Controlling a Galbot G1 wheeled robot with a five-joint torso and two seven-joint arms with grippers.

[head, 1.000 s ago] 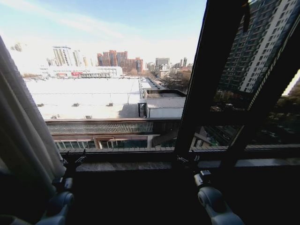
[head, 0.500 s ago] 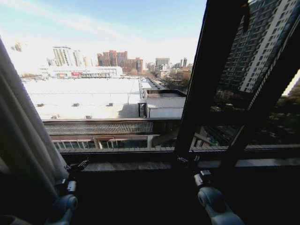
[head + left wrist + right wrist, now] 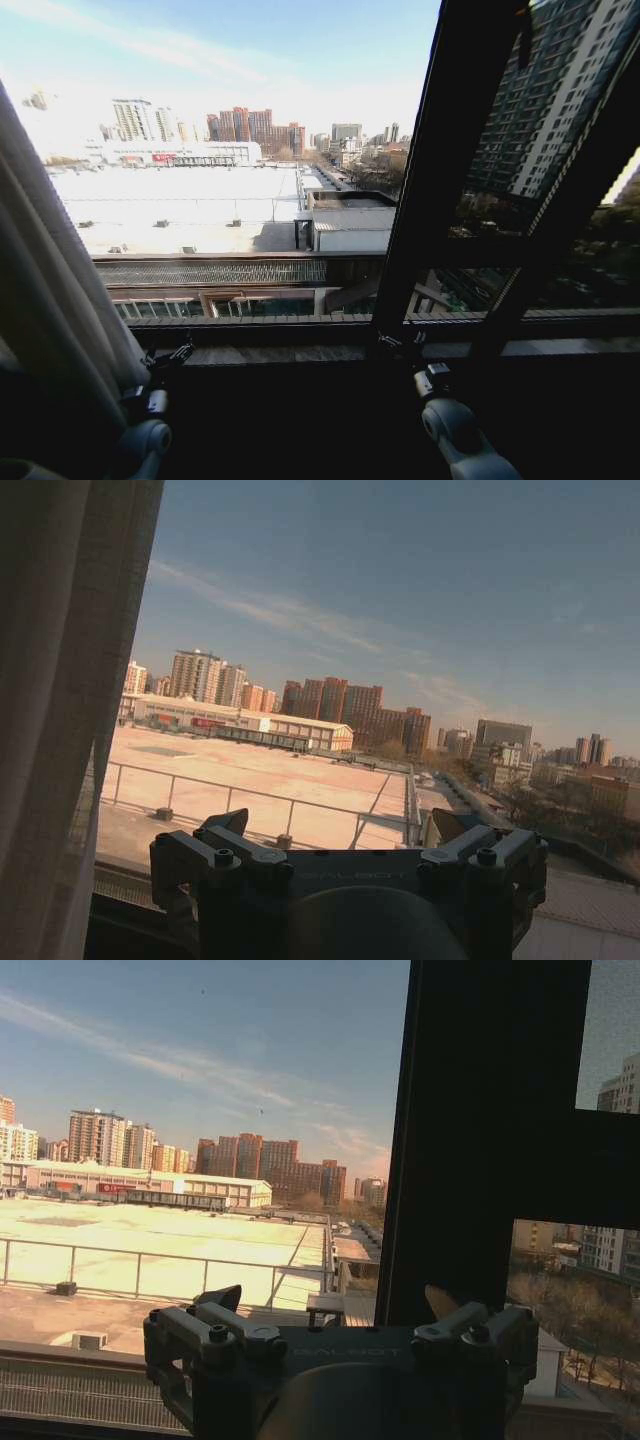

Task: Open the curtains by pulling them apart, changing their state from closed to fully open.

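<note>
Left gripper (image 3: 168, 357): low at the robot's left, just beside the gathered curtain edge, before the window sill (image 3: 300, 354). Fingers (image 3: 232, 825) spread apart, released, nothing between them; in the left wrist view the two tips stand wide with rooftop showing in the gap.

Right gripper (image 3: 402, 343): low, right of centre, at the foot of the dark window frame bar (image 3: 425, 170). Fingers (image 3: 226, 1297) spread apart, holding nothing; in the right wrist view the frame bar rises directly beyond the gripper.

Curtains (image 3: 45, 290): one pleated pale panel in view, bunched at the far left edge of the head view, running from the top left down to the left arm. The folds hang in close vertical pleats, in shadow on the room side. In the left wrist view the same fabric (image 3: 65, 700) takes up one side, next to the gripper but not between its fingers. The glass from the panel across to the frame bar is uncovered.

Window sill: dark ledge running across behind both grippers.

Window frame bar: thick, dark, slanting up through the right half of the head view; a second bar further right.

Beyond the glass: flat pale rooftop (image 3: 190, 205) with railing, red-brown tower blocks (image 3: 255, 127) on the skyline, a tall apartment block (image 3: 560, 90) at right, blue sky with thin cloud.
</note>
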